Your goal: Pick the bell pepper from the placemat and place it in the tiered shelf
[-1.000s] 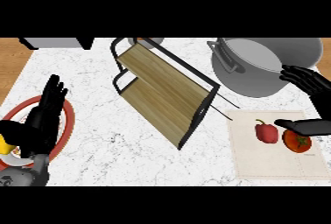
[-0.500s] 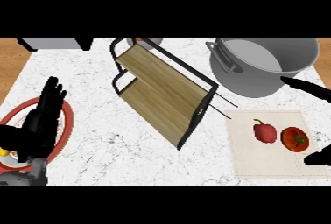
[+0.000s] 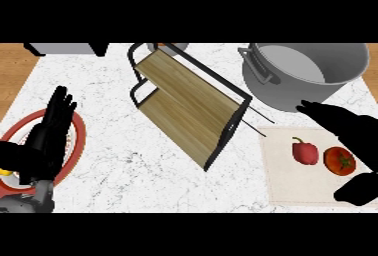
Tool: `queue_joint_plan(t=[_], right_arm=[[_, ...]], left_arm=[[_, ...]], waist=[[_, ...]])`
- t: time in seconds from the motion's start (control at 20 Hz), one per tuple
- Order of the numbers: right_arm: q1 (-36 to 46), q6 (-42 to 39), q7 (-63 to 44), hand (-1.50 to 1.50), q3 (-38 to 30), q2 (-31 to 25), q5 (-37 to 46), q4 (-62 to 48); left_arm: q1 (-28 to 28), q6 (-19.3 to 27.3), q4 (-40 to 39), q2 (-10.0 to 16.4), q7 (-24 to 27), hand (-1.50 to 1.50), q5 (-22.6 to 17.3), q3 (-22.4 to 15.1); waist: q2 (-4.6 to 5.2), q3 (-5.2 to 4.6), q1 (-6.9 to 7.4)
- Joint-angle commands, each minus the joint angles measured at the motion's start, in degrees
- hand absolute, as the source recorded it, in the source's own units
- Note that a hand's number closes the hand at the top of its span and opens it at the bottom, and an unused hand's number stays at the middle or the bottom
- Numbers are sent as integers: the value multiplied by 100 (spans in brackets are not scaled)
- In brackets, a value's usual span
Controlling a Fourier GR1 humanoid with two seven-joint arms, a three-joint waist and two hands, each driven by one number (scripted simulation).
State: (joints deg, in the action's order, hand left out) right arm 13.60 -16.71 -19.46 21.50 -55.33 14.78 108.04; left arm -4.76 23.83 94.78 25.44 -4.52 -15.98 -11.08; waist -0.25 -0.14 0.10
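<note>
Right hand [image 3: 353,125] spreads wide over the placemat [image 3: 295,192], bell pepper [image 3: 304,152] untouched at its 9 o'clock; left hand [image 3: 52,125] rests open.

Body surfaces noted: the left hand [image 3: 46,137] is plain black with long, slender fingers. The left forearm [image 3: 33,200] has a grey, rounded casing. The right hand [image 3: 345,124] is the same plain black.

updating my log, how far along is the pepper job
Nothing done yet: the pepper lies on the placemat. In hand: the right hand hovers open at the mat's right side, holding nothing. Left: grasp the pepper and set it in the shelf.
</note>
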Motion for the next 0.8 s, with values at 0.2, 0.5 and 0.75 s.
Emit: queue_joint_plan(t=[0.2, 0.5, 0.75], right_arm=[[272, -194, -1497, -150, 1076, 911, 1710, 44], [257, -399, -1615, -150, 1247, 965, 2532, -896], [-256, -260, -1233, -150, 678, 1159, 2895, -646]], left_arm=[[-15, 21, -23, -267, -34, 0, 227, -34], [-9, -307, -155, -177, 74, 0, 120, 221], [1, -223, 140, -380, -226, 0, 475, 310]], waist=[[27, 12, 57], [39, 13, 43], [20, 15, -16]])
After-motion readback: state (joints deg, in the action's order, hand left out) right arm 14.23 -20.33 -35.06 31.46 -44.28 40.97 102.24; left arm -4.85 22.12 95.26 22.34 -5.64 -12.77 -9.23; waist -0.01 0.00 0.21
